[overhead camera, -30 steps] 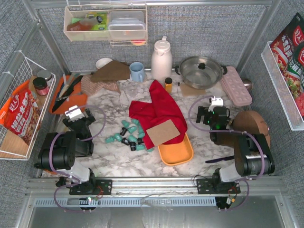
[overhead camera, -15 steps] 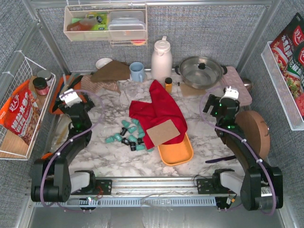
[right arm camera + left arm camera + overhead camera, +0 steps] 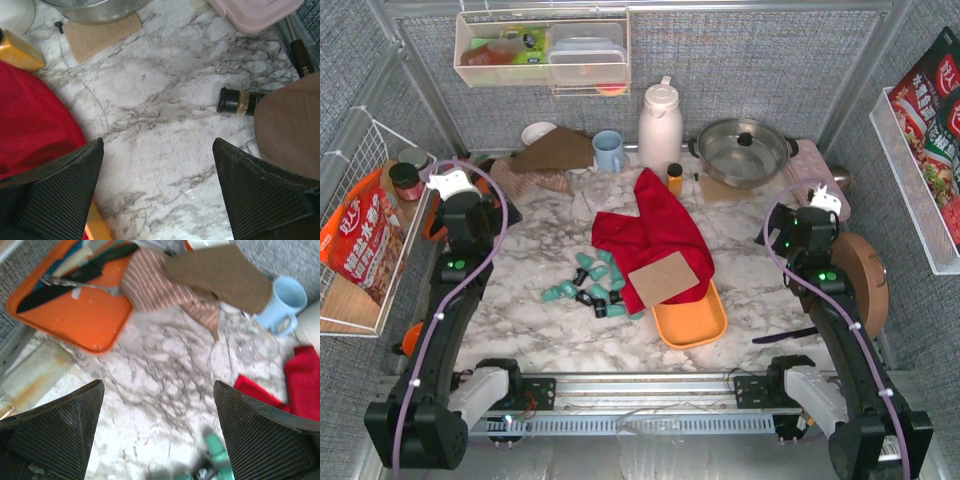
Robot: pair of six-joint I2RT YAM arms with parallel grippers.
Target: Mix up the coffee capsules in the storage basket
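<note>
Coffee capsules (image 3: 588, 283): loose cluster on bench (image 3: 550, 340), frame centre, just left of storage basket (image 3: 695, 325), itself partly under red cloth (image 3: 655, 235). Left tool (image 3: 157, 432), right tool (image 3: 157, 190): spread, empty, parked wide, seemingly pre-approach

White Chinese characters mark the red bag (image 3: 360, 245) and red packets (image 3: 932, 95), too small to read.

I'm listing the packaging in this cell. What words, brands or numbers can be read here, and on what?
Nothing can be quoted with certainty.
Orange-red bag in the left wire rack: large white Chinese characters, too blurred to read.
Red packets in the right wire rack: white Chinese characters, too blurred.
Green-labelled box in the wall shelf: print too small.
Wrist views: small light marking on the dark handle at right, too unclear to read.
</note>
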